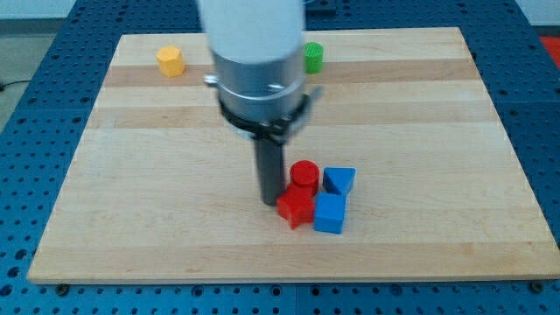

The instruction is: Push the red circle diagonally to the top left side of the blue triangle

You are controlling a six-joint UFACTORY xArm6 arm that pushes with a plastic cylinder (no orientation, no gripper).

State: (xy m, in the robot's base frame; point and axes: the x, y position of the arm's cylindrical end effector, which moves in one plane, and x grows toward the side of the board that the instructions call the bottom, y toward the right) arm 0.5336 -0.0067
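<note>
The red circle (pixel 304 174) stands on the wooden board, just left of the blue triangle (pixel 339 180). Just below them sit a red star-like block (pixel 296 208) and a blue cube (pixel 330 213), all packed in one cluster. My tip (pixel 269 200) is at the cluster's left, right beside the red circle and the red star-like block; contact cannot be made out.
A yellow block (pixel 171 61) sits at the view's top left and a green block (pixel 313 56) at the top centre, partly behind the arm's white body (pixel 254 44). The board's edge (pixel 289 278) runs along the view's bottom.
</note>
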